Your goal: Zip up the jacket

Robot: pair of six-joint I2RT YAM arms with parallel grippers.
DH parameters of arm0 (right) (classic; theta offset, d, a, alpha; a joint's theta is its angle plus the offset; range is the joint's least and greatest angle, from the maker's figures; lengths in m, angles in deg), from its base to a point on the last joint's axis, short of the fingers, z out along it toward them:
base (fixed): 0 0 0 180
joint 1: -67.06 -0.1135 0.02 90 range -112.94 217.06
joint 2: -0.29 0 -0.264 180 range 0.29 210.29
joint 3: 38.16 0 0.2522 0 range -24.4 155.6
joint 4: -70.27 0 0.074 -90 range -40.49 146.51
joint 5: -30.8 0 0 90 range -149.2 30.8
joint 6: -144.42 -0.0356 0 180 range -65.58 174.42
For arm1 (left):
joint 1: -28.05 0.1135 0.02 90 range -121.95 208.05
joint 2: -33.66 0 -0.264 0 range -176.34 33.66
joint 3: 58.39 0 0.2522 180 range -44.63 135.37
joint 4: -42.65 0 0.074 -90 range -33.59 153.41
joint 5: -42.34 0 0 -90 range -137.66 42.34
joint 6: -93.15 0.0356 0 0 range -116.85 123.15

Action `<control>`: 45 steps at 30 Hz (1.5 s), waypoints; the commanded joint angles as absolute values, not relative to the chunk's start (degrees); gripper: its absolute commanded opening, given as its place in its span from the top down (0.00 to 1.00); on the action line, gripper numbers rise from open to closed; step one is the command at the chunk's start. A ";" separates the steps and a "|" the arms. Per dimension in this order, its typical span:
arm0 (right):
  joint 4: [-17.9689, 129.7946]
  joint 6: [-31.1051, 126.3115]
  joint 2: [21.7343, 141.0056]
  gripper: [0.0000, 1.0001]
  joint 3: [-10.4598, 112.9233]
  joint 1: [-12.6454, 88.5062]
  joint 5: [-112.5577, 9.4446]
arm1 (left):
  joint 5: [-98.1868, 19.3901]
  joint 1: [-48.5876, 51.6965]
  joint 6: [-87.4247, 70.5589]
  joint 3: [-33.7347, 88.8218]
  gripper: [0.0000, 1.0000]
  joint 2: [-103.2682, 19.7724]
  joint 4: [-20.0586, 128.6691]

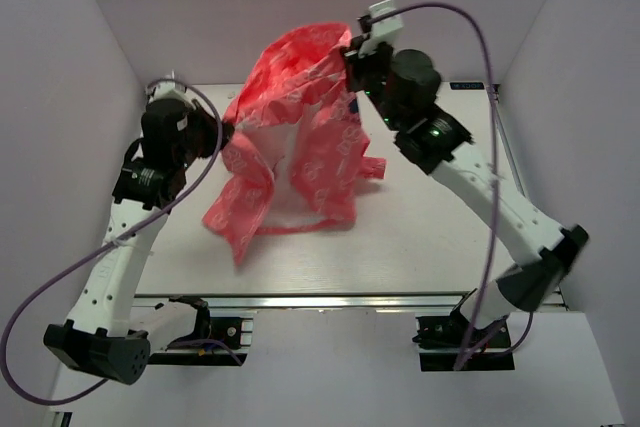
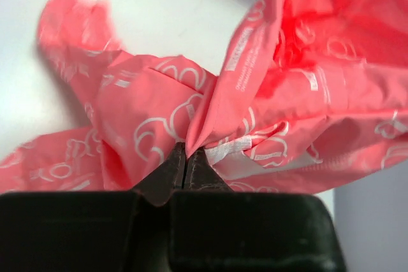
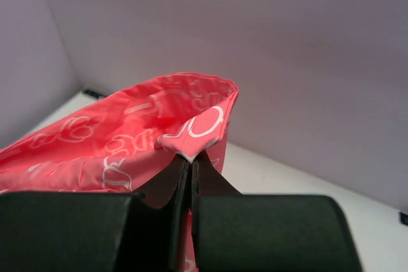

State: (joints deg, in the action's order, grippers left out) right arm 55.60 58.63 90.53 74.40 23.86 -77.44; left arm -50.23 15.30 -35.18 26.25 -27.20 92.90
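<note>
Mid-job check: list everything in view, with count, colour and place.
jacket: one, coral-pink with white print, hanging between both hands above the table middle.
table: one, pale wood-grain, under the jacket.
walls: three, pale, around the table.
cables: two, purple, one along each arm.
left arm: one, white and black, left side.
right arm: one, white and black, right side.
left hand: one, black, shut on the jacket's left part.
right hand: one, black, shut on a raised jacket edge.
</note>
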 commanded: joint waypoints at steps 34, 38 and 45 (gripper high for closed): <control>45.88 51.03 94.31 1.00 78.09 35.40 -98.51 | -51.61 15.13 -26.83 43.45 1.00 -51.89 71.89; 46.40 43.44 109.57 1.00 76.14 39.36 -84.71 | -50.31 15.13 -23.23 51.68 0.76 -68.61 74.59; 29.36 45.62 123.70 0.11 101.28 41.92 -70.54 | -42.03 15.22 -19.97 71.57 0.02 -84.65 86.28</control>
